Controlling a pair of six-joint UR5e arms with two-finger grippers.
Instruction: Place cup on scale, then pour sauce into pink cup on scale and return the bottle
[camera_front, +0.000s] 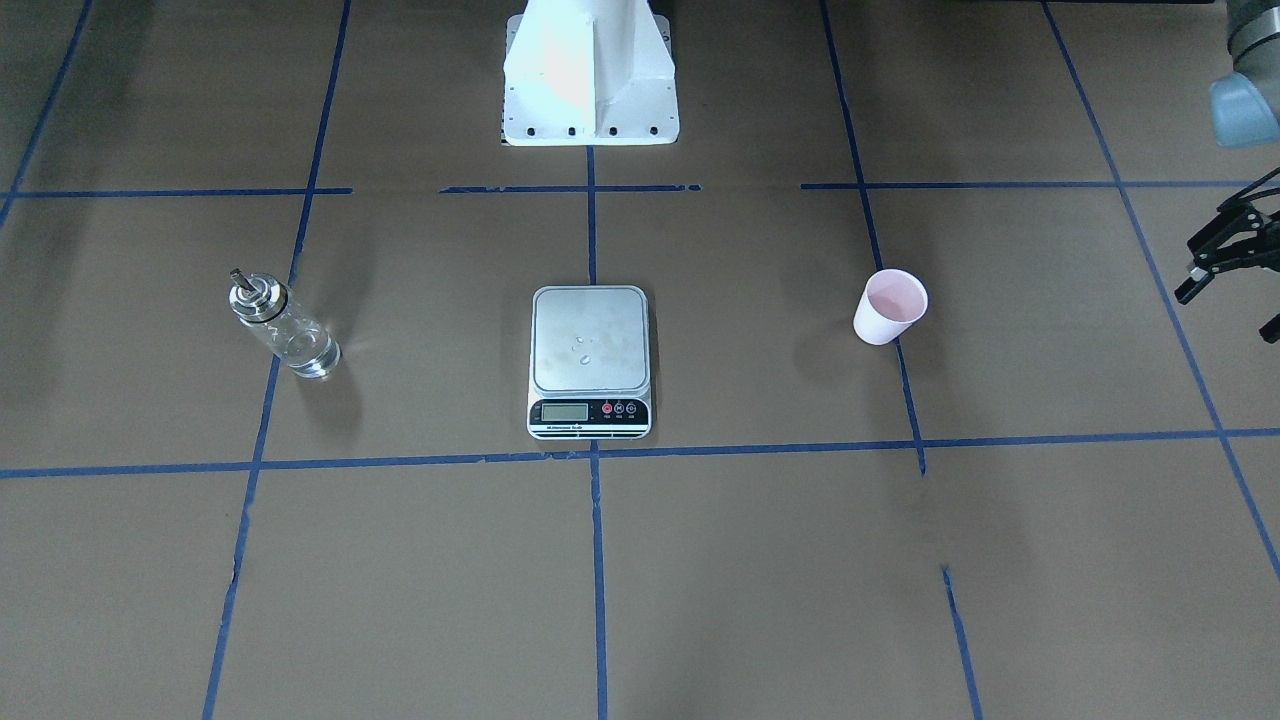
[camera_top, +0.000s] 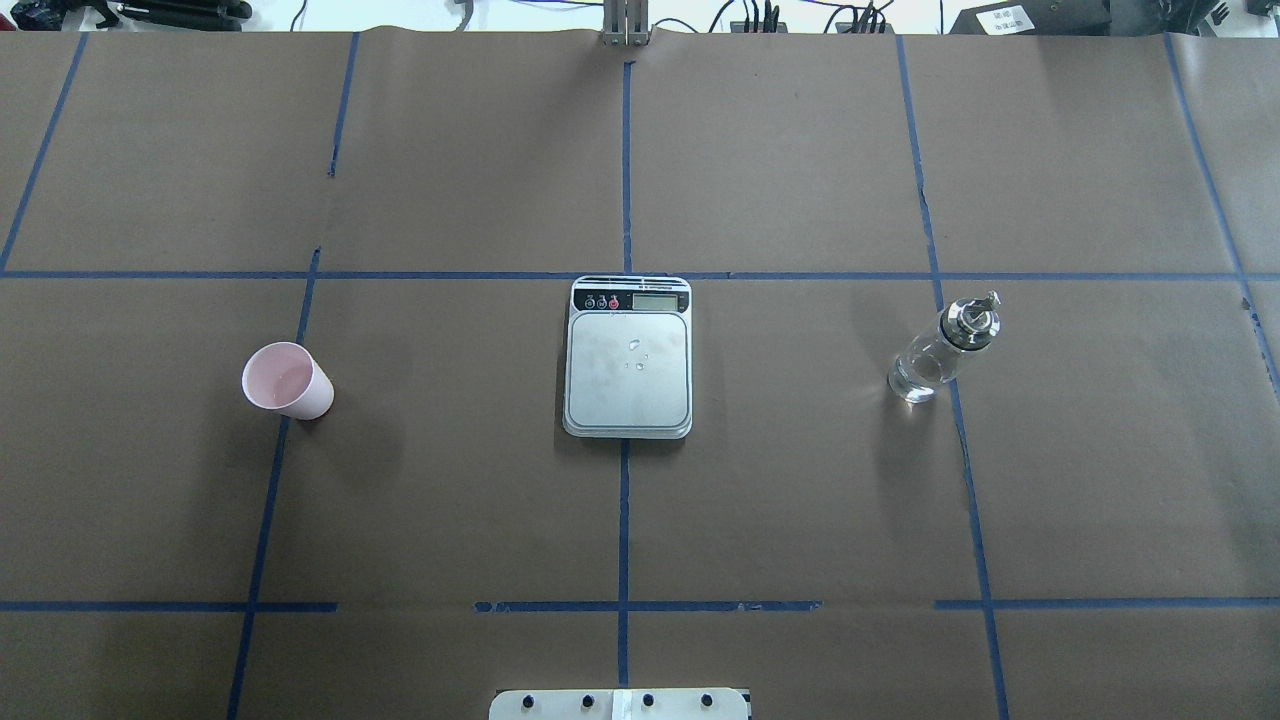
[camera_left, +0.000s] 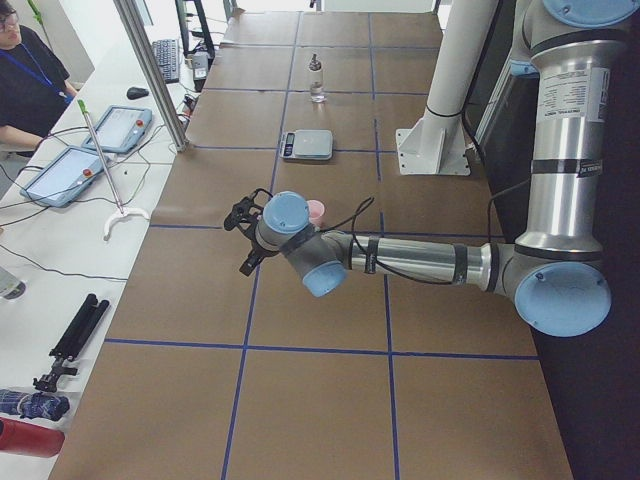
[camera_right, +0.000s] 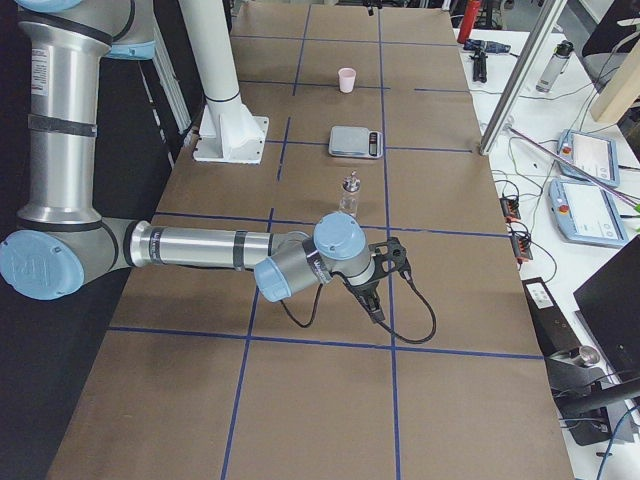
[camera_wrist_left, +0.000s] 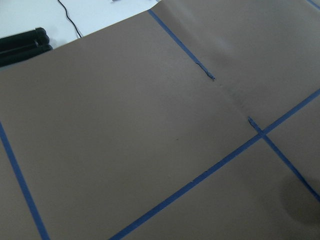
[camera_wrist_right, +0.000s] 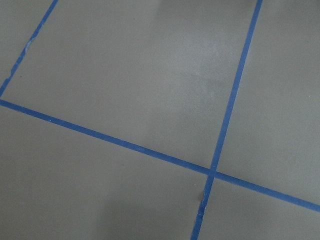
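Note:
The pale pink cup (camera_front: 890, 308) stands upright on the brown table on the robot's left side; it also shows in the overhead view (camera_top: 287, 380). The scale (camera_front: 590, 340) sits at the table's middle with a few clear droplets on its bare steel platform (camera_top: 628, 370). The clear bottle (camera_front: 285, 328) with a silver pourer cap stands on the robot's right side (camera_top: 940, 350). My left gripper (camera_front: 1226, 315) hovers open and empty beyond the cup, at the view's edge. My right gripper (camera_right: 388, 280) shows only in the exterior right view, past the bottle (camera_right: 350, 195); it is empty, but I cannot tell whether it is open or closed.
The white robot pedestal (camera_front: 590, 80) stands behind the scale. Blue tape lines grid the brown table cover. A side bench with tablets (camera_left: 110, 140), cables and a seated person (camera_left: 25, 80) runs along the operators' edge. The right wrist view shows only bare table and tape; the left also shows a bit of the side bench.

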